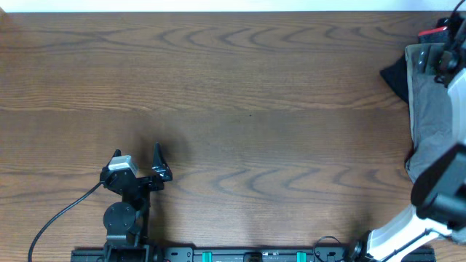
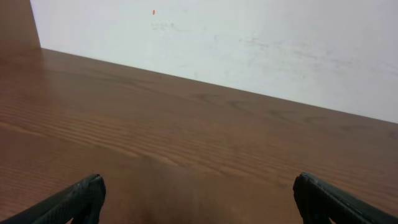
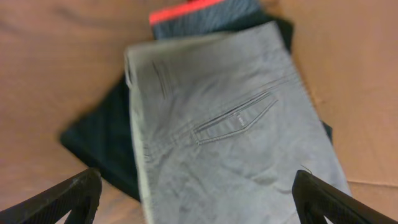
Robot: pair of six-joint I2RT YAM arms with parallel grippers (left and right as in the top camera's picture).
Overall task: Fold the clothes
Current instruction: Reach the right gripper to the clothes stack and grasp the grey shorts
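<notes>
At the left, the left gripper [image 1: 138, 161] is held well above the bare counter [image 1: 240, 87], its jaws spread wide and holding nothing; its own camera is showing only wood grain and a white wall beyond. At the far right edge, the grey shorts [image 3: 230, 124] are lying back-pocket up on top of a dark garment [image 3: 102, 143], with something red-banded peeking out behind, possibly a third piece, though blur is making that hard to call. The right gripper [image 3: 199, 202] is hovering above the shorts, jaws wide apart, gripping nothing yet. The step in hand is looking like the first pick. It should be pinching only the grey top layer near a corner, then drawing it leftward onto open wood so the dark piece is not dragging along and the left arm is getting within reach of the opposite corner
</notes>
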